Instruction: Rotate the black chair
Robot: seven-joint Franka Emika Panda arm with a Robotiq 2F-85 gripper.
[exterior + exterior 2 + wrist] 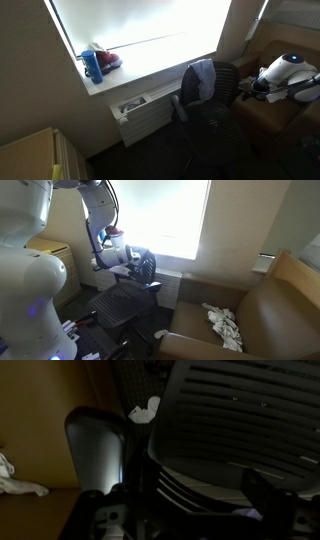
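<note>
The black chair [215,105] stands below the window, with a light blue-grey cloth [200,80] draped over its backrest. In an exterior view its seat [120,305] and backrest [147,267] show. My gripper [252,90] is at the chair's side, close to the backrest and armrest, and it also shows in an exterior view [130,265]. In the wrist view the slatted chair surface [240,410] fills the right part of the frame and an armrest [95,450] is at the left. My gripper [200,490] has its fingers spread apart against the chair's edge and looks open. The picture is dark.
A brown upholstered armchair [250,310] with a white cloth [225,325] on its seat stands beside the chair. A radiator [145,112] sits under the windowsill, which holds a blue bottle [93,67] and a red object [108,60]. A wooden cabinet [30,155] is nearby.
</note>
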